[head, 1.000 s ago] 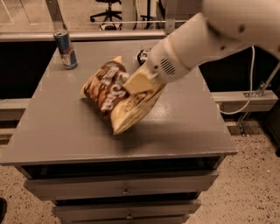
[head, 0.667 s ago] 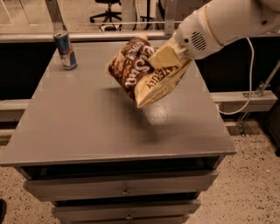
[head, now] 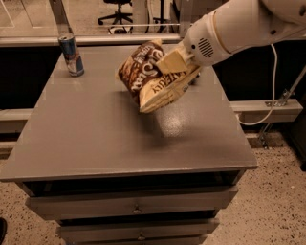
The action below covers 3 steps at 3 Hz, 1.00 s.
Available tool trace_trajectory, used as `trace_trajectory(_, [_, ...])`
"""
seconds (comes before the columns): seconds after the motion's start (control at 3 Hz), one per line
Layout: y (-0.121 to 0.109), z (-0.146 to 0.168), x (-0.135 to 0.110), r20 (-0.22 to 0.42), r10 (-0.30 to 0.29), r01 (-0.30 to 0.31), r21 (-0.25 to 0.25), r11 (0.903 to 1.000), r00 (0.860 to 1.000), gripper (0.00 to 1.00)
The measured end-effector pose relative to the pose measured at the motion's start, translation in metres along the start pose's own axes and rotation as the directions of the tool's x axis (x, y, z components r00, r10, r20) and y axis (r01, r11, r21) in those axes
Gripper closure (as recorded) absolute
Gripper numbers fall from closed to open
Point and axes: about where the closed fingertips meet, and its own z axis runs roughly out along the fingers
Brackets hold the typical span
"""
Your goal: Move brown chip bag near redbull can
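The brown chip bag [head: 152, 79] hangs tilted in the air above the middle back of the grey table [head: 95, 139], brown face to the left and yellow edge to the lower right. My gripper [head: 173, 62] is shut on the bag's upper right part, with the white arm reaching in from the upper right. The redbull can [head: 71, 55] stands upright at the table's back left corner, well left of the bag.
The table has drawers [head: 134, 206] below its front edge. A white cable [head: 272, 86] hangs at the right beside a metal rail. Office chair bases [head: 119, 9] stand on the floor behind the table.
The bag has been lifted off the table and carried up and back with the gripper; it now hangs slightly lower and further left than 0.7 s ago. The can has not moved.
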Motion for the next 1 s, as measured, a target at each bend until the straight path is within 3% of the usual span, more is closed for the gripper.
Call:
trace_trajectory(0.67, [-0.097, 0.052, -0.057, 0.158, 0.018, -0.042, 0.147, 0.9882, 0.987, 1.0])
trace_trajectory(1.0, [-0.121, 0.093, -0.082, 0.208, 0.017, -0.051, 0.158, 0.9861, 0.978, 1.0])
